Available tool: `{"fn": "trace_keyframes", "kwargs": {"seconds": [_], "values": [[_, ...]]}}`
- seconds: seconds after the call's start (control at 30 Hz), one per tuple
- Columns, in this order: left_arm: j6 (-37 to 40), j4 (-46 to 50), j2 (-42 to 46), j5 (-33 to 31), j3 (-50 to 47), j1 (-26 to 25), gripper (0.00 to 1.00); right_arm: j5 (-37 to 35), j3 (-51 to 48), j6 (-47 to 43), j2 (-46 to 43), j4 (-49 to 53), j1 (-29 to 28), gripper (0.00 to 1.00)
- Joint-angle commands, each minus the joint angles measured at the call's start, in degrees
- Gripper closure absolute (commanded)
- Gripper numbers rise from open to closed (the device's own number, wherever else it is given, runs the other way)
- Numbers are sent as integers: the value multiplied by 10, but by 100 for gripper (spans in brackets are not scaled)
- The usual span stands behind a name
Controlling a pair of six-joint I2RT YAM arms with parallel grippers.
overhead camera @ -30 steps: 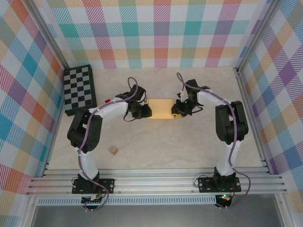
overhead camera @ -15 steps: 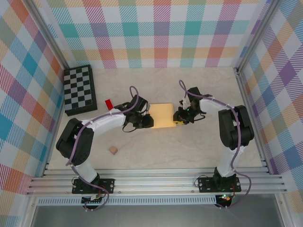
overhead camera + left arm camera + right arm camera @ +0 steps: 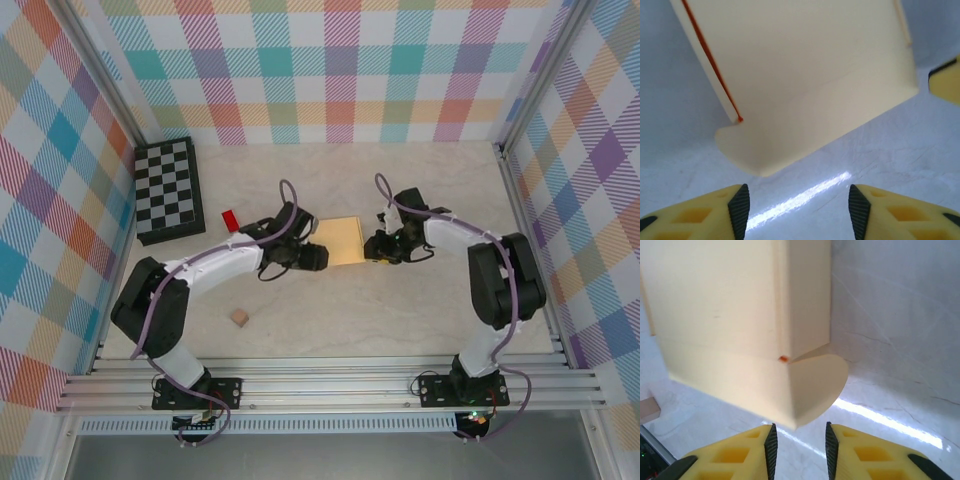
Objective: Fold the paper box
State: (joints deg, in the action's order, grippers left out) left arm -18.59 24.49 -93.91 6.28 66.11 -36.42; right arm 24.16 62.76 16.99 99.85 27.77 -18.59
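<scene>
A: Largest entry?
B: Desk (image 3: 400, 310), pale marbled top.

A: Arms?
B: Left arm (image 3: 200, 270): rises from the near edge, elbow out toward the left edge, forearm slanting in to mid-desk. Right arm (image 3: 490, 262): elbow high by the right edge, forearm pointing left to mid-desk.

A: Next?
B: Chessboard (image 3: 168, 190), flat in the far-left corner. Then the paper box (image 3: 340, 242): yellow-orange card, a compact rectangle at mid-desk, slightly toward the far edge, between the two tools.

A: Tools?
B: Left tool (image 3: 799, 205): fingers wide apart, nothing between them, just short of the box's left side. Right tool (image 3: 799, 440): fingers narrowly parted, gripping nothing, at the box's rounded flap.

A: Smalls?
B: Tan cube (image 3: 239, 317), left half, toward the near edge. Red block (image 3: 230, 219), just beside the chessboard. Both lie left of the box, apart from it.
</scene>
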Motion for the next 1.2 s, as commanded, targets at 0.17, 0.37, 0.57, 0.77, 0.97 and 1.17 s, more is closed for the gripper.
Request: {"fn": "trace_keyframes", "kwargs": {"seconds": [0.17,0.37,0.57,0.77,0.97,1.17], "values": [[132,65,-116,-1,212,68,38,-27,-16,-11,-80,-16,-3,63],[199,117,-270,51,360,84,39,-32,-8,4,-49,-21,-5,61],[200,139,-328,60,413,92,39,-20,-17,23,-14,-52,-15,60],[174,120,-318,77,365,92,41,-15,-18,16,19,-86,-19,59],[128,99,-283,64,288,92,42,10,-23,30,37,-115,-22,60],[105,74,-265,76,236,91,42,36,-24,44,41,-139,-24,62]]}}
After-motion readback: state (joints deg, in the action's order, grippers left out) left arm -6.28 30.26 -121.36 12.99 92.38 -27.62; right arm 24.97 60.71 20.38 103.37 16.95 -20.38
